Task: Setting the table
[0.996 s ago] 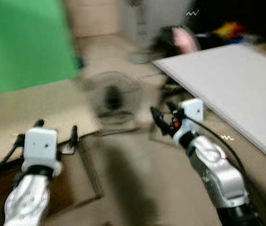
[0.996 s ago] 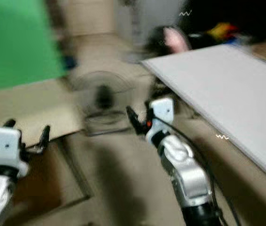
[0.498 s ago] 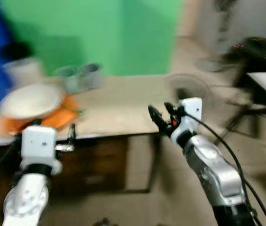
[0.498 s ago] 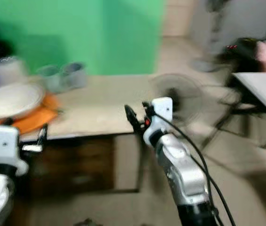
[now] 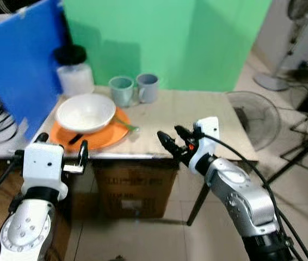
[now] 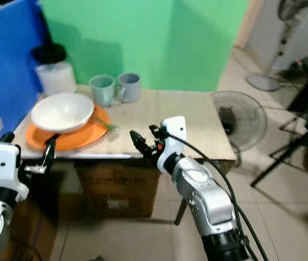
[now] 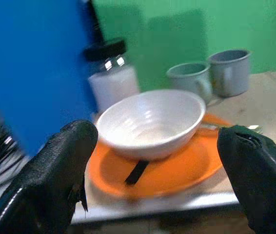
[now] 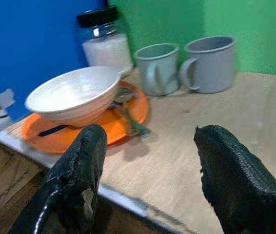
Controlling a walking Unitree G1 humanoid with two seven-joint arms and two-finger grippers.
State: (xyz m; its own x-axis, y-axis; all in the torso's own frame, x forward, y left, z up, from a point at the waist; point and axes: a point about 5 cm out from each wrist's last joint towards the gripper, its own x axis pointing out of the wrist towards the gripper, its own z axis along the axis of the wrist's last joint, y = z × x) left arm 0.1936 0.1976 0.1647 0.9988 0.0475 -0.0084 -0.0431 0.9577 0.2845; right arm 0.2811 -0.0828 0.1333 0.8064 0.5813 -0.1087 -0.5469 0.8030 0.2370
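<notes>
Two claws up front, both spread wide and holding nothing. Going left to right: the left gripper [image 5: 60,155] hangs just short of the table's near edge, and right past its fingertips sits the round orange plastic plate [image 5: 100,136] with the white ceramic bowl [image 5: 86,112] on top and a dark flat utensil [image 7: 137,171] lying on the plate's rim. Beyond the bowl is a clear jar with a black lid [image 5: 73,72], and further along, two grey-blue mugs [image 5: 134,88] side by side near the green backdrop. A metal spoon [image 8: 128,117] lies partly under the bowl, its handle pointing away from the mugs. The right gripper [image 5: 177,143] hovers near the front edge of the light wooden table [image 5: 197,117], with bare tabletop ahead of it.

My read: it's lining up on the stack. To do it well, step closer, keep the left claw level with the bowl's rim, and lift the bowl straight off so the spoon doesn't drag.

Compared with half a second ago, the camera has swung further left and the picture is sharp now; the table sits centred.
</notes>
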